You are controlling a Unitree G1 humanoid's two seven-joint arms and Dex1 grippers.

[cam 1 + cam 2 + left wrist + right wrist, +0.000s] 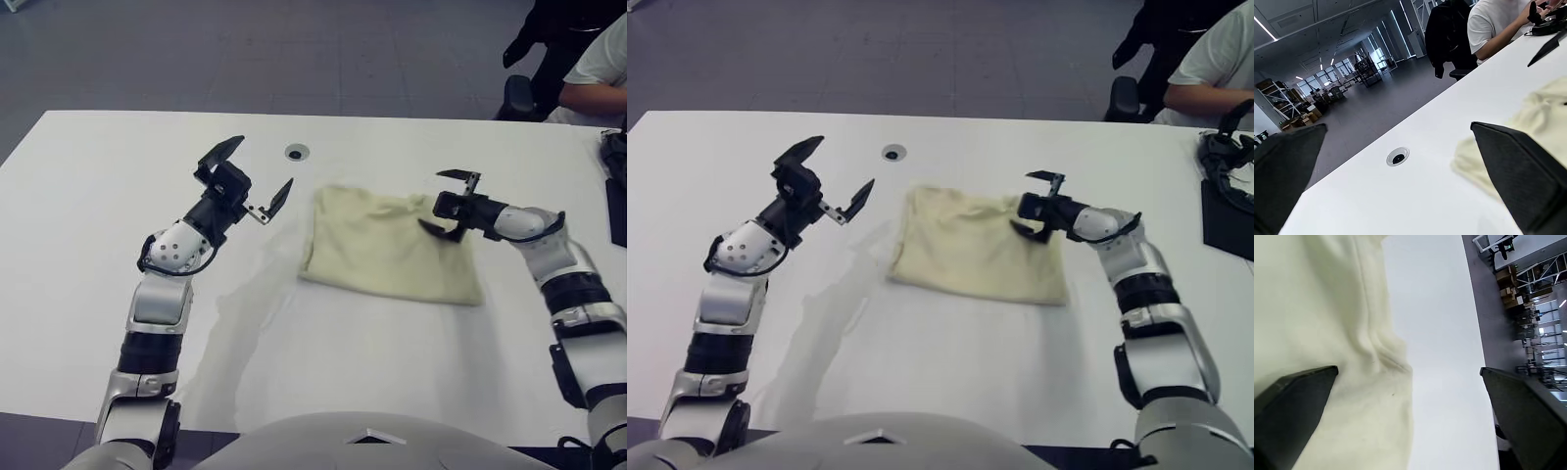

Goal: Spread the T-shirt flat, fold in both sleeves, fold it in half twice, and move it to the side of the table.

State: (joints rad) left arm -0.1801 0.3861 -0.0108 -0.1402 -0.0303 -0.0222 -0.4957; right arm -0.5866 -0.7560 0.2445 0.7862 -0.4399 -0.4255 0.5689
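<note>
Table [98, 323]: white, carrying the cloth a little right of centre.
T-shirt [382, 259]: pale folded rectangle, long axis running side to side, lying to the right of the left gripper and beneath the right one.
Right gripper [431, 201]: nearer; fingers spread over the shirt's far right corner, forearm low.
Left gripper [265, 162]: fingers spread, raised, apart from the shirt's left edge, holding nothing.

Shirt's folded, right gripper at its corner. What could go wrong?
The right gripper sits open astride the far edge of the T-shirt: closing may pinch only the top layer, so a drag unfolds it. The left gripper is open, off the cloth: a one-sided pull may skew the stack.
</note>
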